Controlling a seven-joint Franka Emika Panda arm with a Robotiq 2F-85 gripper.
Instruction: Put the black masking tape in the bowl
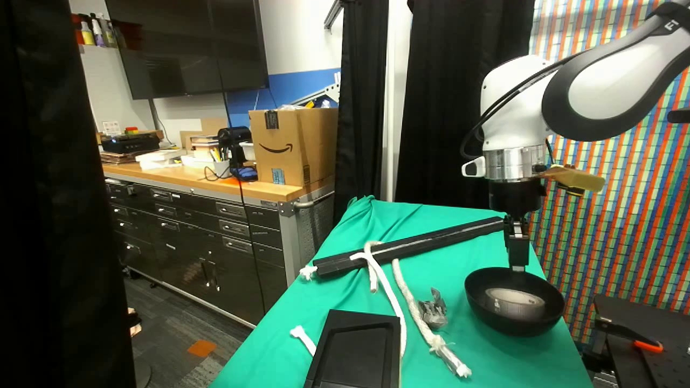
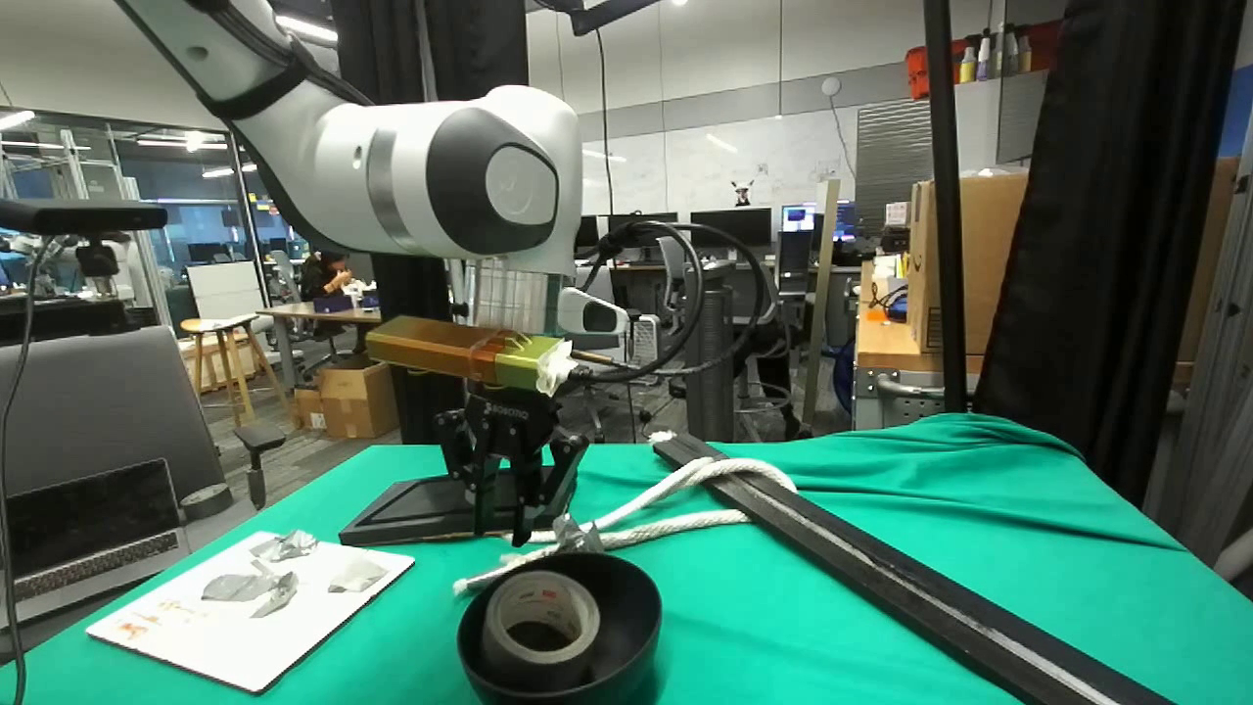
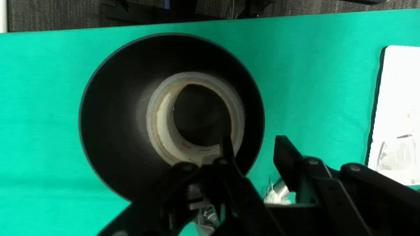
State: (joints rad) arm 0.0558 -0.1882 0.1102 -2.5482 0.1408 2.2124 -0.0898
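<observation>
Pincer (image 3: 253, 144) at edge of bowl (image 3: 113, 118), nothing in its grip

Its two fingers (image 3: 284, 150) stand apart with only air between them. In an exterior view the tape (image 2: 544, 597) lies on the near side of the pincer and slightly right, inside the bowl. A squat ring, it has no long axis to speak of; its hole faces up with some tilt. In the wrist view, one finger overlaps the ring's rim, though touch cannot be told, while the other shows past the bowl, above the green-covered desk (image 3: 311, 91). With the tape already in the bowl, the job looks finished to me; a straight lift seems the right next move, keeping that inner finger from dragging the ring.

Pale ROBOTIQ lettering (image 2: 509, 411) runs across the pincer's body. Red 3M stands on the tape's white core, upside down in the wrist view, beside print too small to read. Left of the bowl in an exterior view, a white board (image 2: 250, 646) bears orange scrawl, illegible. Far off, a cardboard box (image 1: 294, 161) wears Amazon's smile arrow.
</observation>
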